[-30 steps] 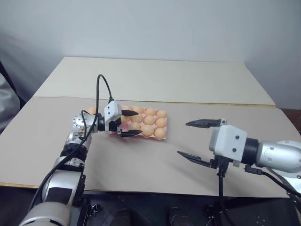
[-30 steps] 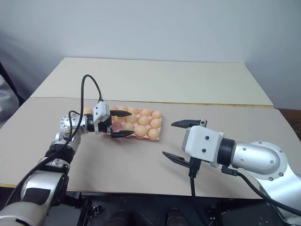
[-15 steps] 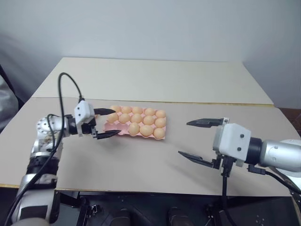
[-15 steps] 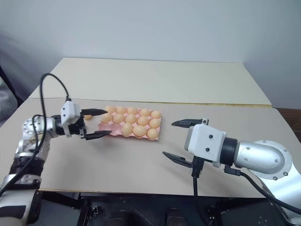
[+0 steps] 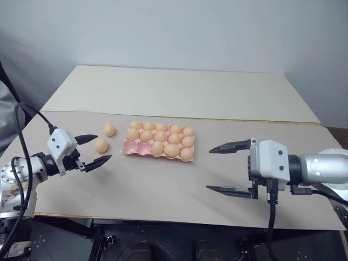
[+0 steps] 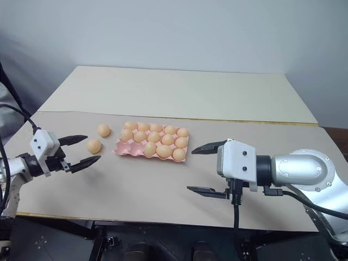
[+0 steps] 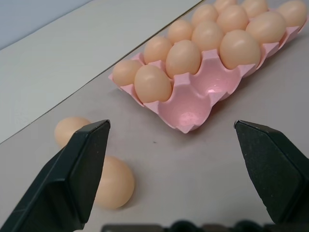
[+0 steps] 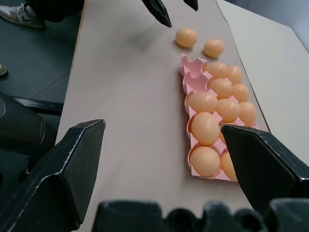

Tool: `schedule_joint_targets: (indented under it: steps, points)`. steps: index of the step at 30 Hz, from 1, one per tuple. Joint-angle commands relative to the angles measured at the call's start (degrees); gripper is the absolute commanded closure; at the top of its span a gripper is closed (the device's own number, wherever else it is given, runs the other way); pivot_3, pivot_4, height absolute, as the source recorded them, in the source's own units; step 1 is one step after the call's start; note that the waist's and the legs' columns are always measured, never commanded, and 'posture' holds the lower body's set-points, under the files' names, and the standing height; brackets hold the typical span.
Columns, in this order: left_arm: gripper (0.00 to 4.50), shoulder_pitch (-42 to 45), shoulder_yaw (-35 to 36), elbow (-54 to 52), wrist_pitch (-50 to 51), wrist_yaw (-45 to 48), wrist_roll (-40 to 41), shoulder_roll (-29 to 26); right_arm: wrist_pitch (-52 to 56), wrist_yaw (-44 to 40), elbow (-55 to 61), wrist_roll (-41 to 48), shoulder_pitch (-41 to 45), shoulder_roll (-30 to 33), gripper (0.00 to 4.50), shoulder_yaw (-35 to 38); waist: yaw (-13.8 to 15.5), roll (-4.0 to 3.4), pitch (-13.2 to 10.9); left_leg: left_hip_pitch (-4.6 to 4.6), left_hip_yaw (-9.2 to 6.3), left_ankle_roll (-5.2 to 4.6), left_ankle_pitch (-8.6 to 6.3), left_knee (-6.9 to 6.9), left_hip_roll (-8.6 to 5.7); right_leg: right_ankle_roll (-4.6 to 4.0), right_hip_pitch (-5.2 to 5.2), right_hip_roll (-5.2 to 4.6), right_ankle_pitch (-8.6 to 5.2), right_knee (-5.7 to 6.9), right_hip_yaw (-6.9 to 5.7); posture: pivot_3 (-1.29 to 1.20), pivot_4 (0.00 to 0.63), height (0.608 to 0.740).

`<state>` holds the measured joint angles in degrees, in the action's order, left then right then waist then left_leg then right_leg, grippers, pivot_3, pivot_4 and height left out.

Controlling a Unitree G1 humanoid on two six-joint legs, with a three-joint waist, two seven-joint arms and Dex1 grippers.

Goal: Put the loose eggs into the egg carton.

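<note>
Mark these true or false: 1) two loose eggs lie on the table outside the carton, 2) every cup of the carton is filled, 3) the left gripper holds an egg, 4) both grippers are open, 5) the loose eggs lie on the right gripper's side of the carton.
1) True. Two loose eggs lie on the table beside the egg carton.
2) False. Two cups at the carton's near corner, the end toward the left gripper, are empty; the rest hold eggs.
3) False. The left gripper is empty, near the closer loose egg but not touching it.
4) True. The right gripper is open too, with nothing between its fingers.
5) False. They lie at the carton's end toward the left gripper.
</note>
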<state>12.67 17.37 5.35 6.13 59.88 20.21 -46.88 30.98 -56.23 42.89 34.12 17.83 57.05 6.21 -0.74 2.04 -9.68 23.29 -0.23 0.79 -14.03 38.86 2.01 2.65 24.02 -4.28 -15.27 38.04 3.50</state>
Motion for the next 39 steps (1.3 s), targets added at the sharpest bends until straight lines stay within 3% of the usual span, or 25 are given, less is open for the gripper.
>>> schedule_joint_targets:
  steps: [1, 6, 8, 14, 28, 32, 37, 39]
  points:
    - [0.03, 0.02, 1.75, -2.3, 2.29, -5.5, -1.07, -0.41, -2.27, -0.04, 0.34, -1.44, 0.94, -0.06, 0.0, -0.14, -0.02, 0.0, 0.0, -0.01, 0.0, 0.0, 0.0, 0.0, 0.0, 0.0, 0.0, 0.0, 0.0, 0.01, 0.0, 0.0, 0.15, 0.74]
    - [0.03, 8.8, -2.5, 0.03, 18.2, -22.03, -7.81, 0.97, -2.0, 0.86, 0.77, -2.25, 0.57, -0.05, 0.0, -0.13, 0.33, 0.01, 0.0, -0.04, -0.04, 0.0, 0.0, 0.04, -0.03, 0.0, -0.07, 0.01, 0.0, 0.05, -0.03, 0.0, 0.15, 0.74]
    - [0.03, 11.95, -2.04, -0.19, 23.46, -25.65, -6.9, 2.8, -1.53, 1.28, 1.19, -2.2, 0.35, -0.06, 0.0, 0.06, 0.3, 0.03, 0.01, -0.02, -0.06, 0.0, 0.0, 0.04, -0.04, 0.01, -0.09, -0.01, 0.01, 0.0, -0.06, 0.0, 0.15, 0.74]
    - [0.03, 15.28, -5.37, 2.62, 28.42, -26.29, -7.5, 4.1, -0.55, 3.0, 2.71, -2.21, -1.28, 0.53, 0.0, 1.29, -0.25, 0.02, 0.01, 0.06, -0.04, 0.0, 0.0, 0.01, -0.05, 0.01, 0.05, -0.01, 0.01, 0.04, -0.01, 0.0, 0.15, 0.74]
    - [0.03, 19.05, -11.71, 11.87, 27.42, -25.97, -11.47, 6.5, 0.14, 5.31, 4.15, -2.17, -2.74, 1.6, 0.0, 2.26, 0.05, 0.03, 0.02, 0.03, -0.04, 0.01, 0.0, 0.02, -0.07, 0.01, -0.01, -0.02, 0.01, 0.03, -0.01, 0.0, 0.15, 0.74]
    - [0.92, 20.13, -12.28, 15.85, 25.31, -26.34, -12.25, 7.44, 0.22, 6.01, 4.36, -2.41, -3.1, 1.6, 0.0, 2.37, 0.01, 0.03, 0.02, 0.02, -0.04, 0.0, 0.0, 0.02, -0.07, 0.01, 0.0, -0.01, 0.01, 0.03, -0.01, 0.0, 0.15, 0.74]
    - [2.55, 20.56, -12.51, 17.91, 24.45, -27.9, -13.48, 7.99, 0.58, 6.96, 4.79, -2.68, -3.34, 1.66, 0.0, 2.57, -0.09, 0.03, 0.02, -0.03, -0.04, 0.01, 0.0, 0.03, -0.07, 0.01, -0.05, -0.02, 0.01, 0.05, -0.01, 0.0, 0.15, 0.74]
    - [2.75, 20.52, -12.26, 17.75, 24.09, -27.89, -13.42, 7.82, 0.8, 7.17, 4.89, -2.61, -3.43, 1.69, 0.0, 2.72, -0.12, 0.03, 0.02, -0.03, -0.04, 0.01, 0.0, 0.02, -0.07, 0.01, -0.04, -0.02, 0.01, 0.05, 0.0, 0.0, 0.15, 0.74]
